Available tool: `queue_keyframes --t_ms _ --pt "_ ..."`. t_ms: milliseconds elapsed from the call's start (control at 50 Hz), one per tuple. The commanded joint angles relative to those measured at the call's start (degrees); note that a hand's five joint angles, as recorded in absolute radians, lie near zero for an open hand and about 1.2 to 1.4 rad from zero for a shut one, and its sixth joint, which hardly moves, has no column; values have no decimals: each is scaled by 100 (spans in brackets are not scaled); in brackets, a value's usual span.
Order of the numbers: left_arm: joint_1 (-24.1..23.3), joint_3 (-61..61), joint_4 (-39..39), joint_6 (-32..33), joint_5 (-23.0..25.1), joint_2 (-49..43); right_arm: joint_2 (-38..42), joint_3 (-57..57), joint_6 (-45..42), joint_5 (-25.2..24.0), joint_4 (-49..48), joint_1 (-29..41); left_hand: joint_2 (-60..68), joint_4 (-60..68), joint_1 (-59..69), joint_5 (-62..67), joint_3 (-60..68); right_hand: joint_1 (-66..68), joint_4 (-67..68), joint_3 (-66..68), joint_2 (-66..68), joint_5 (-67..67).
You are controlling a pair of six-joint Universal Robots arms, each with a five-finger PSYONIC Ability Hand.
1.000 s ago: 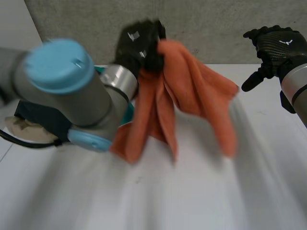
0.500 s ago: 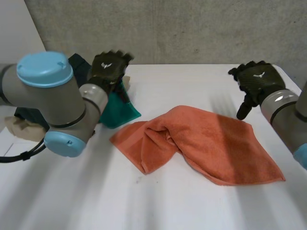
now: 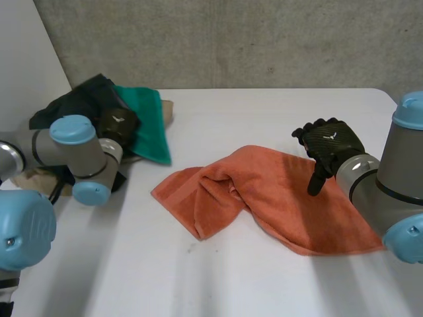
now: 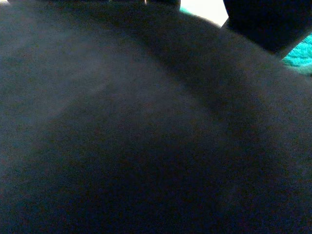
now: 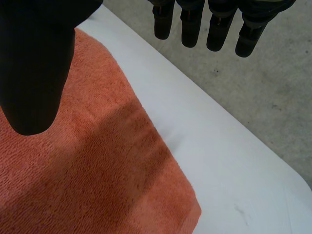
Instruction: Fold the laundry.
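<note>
**Orange towel crumpled on the surface, right hand open above it, left hand at the laundry pile**

The orange towel [image 3: 277, 198] lies on the white surface [image 3: 231, 284] at the centre and right of the head view. It is spread fairly flat toward the lower right. Toward the middle of the frame it is bunched into thick folds, and one flap is turned over on itself.

The right hand [image 3: 328, 144] is at centre right, over the towel's far edge. In the right wrist view its fingers [image 5: 190, 29] are straight and spread well apart from the thumb, and they grip nothing. The thumb hangs over the towel and the fingers reach past the towel's edge, above bare surface. The right arm [image 3: 396, 191] comes in from the lower right.

The left hand [image 3: 117, 124] is at the upper left of the head view, on a heap of laundry. The heap is made up of a dark cloth [image 3: 79, 102] and a green cloth [image 3: 147, 125] lying just beside it, nearer the centre. The left wrist view looks straight onto the dark cloth, with a sliver of green beside it. Whether the left hand holds any cloth cannot be told. The heap and the towel are close together.
</note>
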Motion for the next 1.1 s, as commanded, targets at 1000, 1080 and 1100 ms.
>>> queue_keyframes --t_ms 1000,1080,1100 --pt "-1459 -5459 -179 -587 97 3883 -1036 2739 -2086 -818 110 -1085 -4394 -4365 -4272 -4032 -4180 728 823 825 825 756" --pt "-1442 -5415 -135 -596 97 3883 -949 2879 -2078 -809 -206 -1112 -4428 -4398 -4306 -4066 -4214 1653 1747 1749 1749 1681" --pt "-1442 -5398 -117 -596 97 3883 -905 2888 -2069 -809 -285 -1112 -4444 -4415 -4322 -4083 -4230 1954 2049 2051 2051 1982"
